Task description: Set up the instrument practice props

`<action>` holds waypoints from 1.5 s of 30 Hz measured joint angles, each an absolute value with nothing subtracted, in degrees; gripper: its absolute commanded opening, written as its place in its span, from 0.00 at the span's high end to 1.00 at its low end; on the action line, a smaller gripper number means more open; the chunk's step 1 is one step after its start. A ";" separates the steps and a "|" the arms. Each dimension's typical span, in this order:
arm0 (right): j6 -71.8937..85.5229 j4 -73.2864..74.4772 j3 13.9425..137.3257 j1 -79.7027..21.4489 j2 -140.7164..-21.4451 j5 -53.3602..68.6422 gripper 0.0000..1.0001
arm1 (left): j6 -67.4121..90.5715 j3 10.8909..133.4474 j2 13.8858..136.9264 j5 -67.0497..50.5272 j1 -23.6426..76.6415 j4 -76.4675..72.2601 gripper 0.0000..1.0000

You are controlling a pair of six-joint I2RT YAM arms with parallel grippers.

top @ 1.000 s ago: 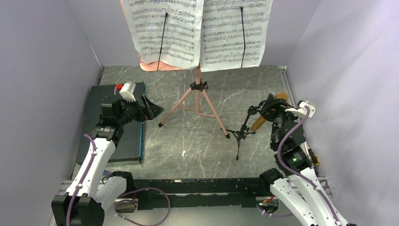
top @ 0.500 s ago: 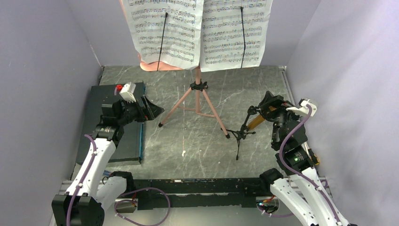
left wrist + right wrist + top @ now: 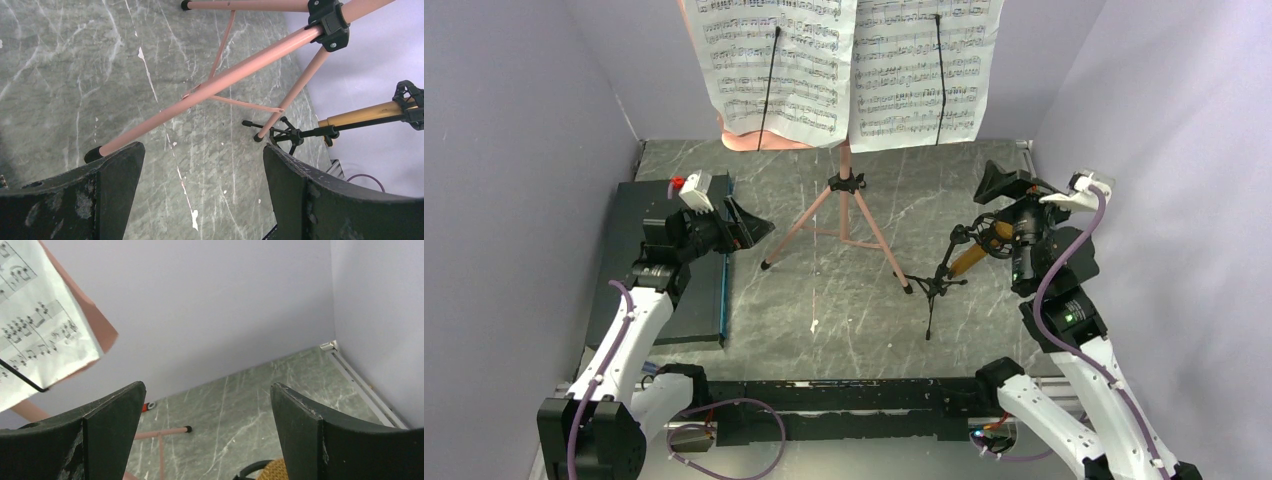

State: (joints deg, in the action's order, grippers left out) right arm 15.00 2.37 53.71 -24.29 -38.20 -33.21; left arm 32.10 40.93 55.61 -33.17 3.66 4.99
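One gold microphone (image 3: 972, 258), just beside right tool (image 3: 207, 390) (spread wide)

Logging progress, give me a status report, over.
Both open: left hand by music stand, right hand over microphone. It sits in mic stand. Nothing blocking.

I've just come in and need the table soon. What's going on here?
Two robot arms are setting up music practice props. The pink music stand stands at the back with white sheet-music pages on it. The gold microphone sits in the clip of the small black mic stand to its right. The right gripper hangs open above the microphone, holding nothing. The left gripper is also open and empty, beside the dark flat case.
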 measured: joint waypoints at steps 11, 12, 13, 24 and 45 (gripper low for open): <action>17.19 6.74 58.83 -16.19 -43.51 -23.33 0.01 | 32.42 39.51 54.78 -32.91 3.66 1.32 0.06; 17.67 7.07 59.13 -14.87 -44.03 -21.96 0.01 | 32.42 39.48 54.74 -32.82 3.66 1.06 0.06; 18.11 7.20 59.40 -13.80 -44.49 -20.88 0.01 | 32.42 39.42 54.68 -32.71 3.66 0.80 0.06; 27.64 6.52 60.84 7.14 -52.51 -0.97 0.01 | 32.25 38.57 53.39 -30.61 3.55 -0.05 0.06; 34.65 -2.22 40.88 20.71 -58.19 -4.71 0.01 | 30.61 33.10 42.92 -15.90 3.51 -2.46 0.06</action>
